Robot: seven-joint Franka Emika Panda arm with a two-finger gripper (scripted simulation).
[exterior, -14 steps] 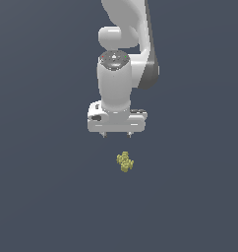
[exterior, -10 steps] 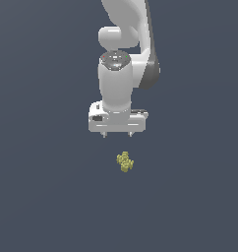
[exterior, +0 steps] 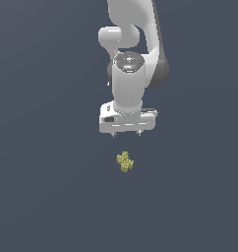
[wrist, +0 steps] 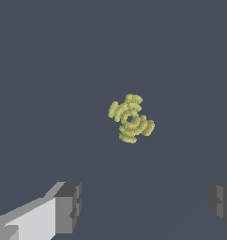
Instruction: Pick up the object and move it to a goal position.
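Object: yellow-olive ribbed clump (exterior: 125, 162) lies beneath our gripper (exterior: 126, 134), apart from it.
Gripper: fingers (wrist: 67, 207) spread wide, empty.
Handling: we judge it light, stiff, bumpy.
Hold: across its lobed middle.

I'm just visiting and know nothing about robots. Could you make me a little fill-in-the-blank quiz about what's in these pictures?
1. The small lumpy object is ____ in colour.
2. The end effector holds nothing; its two fingers are spread ____.
3. In the exterior view, the object sits ____ the end effector, not touching it.
4. The arm is mostly ____ in colour.

Missing words: yellow; open; below; white
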